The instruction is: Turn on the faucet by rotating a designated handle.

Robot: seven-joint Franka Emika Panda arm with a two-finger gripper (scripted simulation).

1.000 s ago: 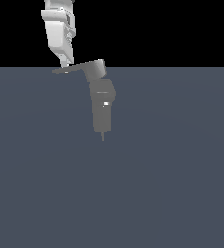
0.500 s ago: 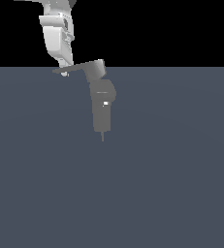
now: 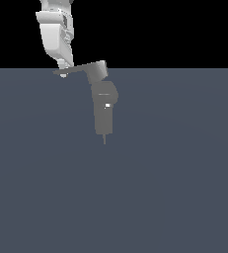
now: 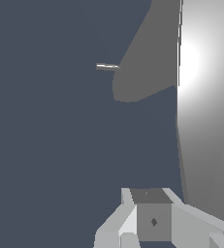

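In the exterior view the grey faucet (image 3: 104,111) stands upright, with a white spot and a thin pin below. The handle (image 3: 76,70) is a flat lever that runs from the wedge hub on top toward the exterior view's left. My white gripper (image 3: 63,65) comes down from above, its tip on the lever near the pointed end. Its fingers look shut and hold nothing. In the wrist view the gripper (image 4: 152,227) sits beside a broad pale surface, apparently the lever (image 4: 205,126) seen close. The faucet body (image 4: 145,63) and its pin lie beyond.
A plain dark blue-grey floor (image 3: 174,188) spreads around the faucet, with a black background above it. No other objects show.
My gripper has shifted very slightly toward the exterior view's left at the lever's tip. The handle and faucet show no visible turn.
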